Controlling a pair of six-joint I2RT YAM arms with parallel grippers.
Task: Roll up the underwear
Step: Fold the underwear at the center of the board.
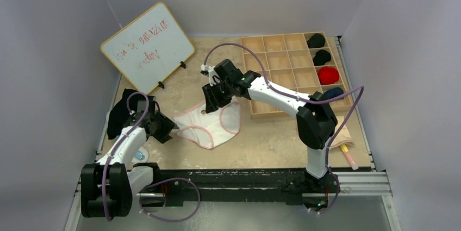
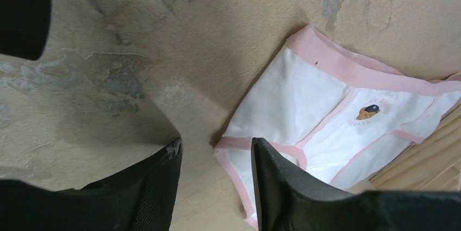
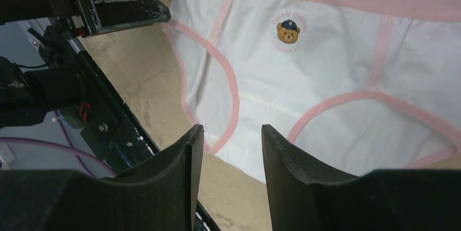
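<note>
— Where's your left gripper [image 2: 215, 149]?
— Mine hangs low over the table [image 2: 217, 35], half-open and empty. A pink-hemmed corner of the underwear [image 2: 304, 95] lies just beside one finger.
— And the right gripper [image 3: 231, 133]?
— Above the leg openings, narrowly parted, holding nothing. The underwear lies flat, bear print [image 3: 288, 31] up.

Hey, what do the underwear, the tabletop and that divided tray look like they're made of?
Underwear: soft knit fabric, probably cotton, matte white with pink elastic-looking trim; it lies limp and creased. Tabletop: looks like matte beige stone or laminate, mottled with grey patches. Tray: pale unfinished-looking wood, thin slat dividers.
</note>
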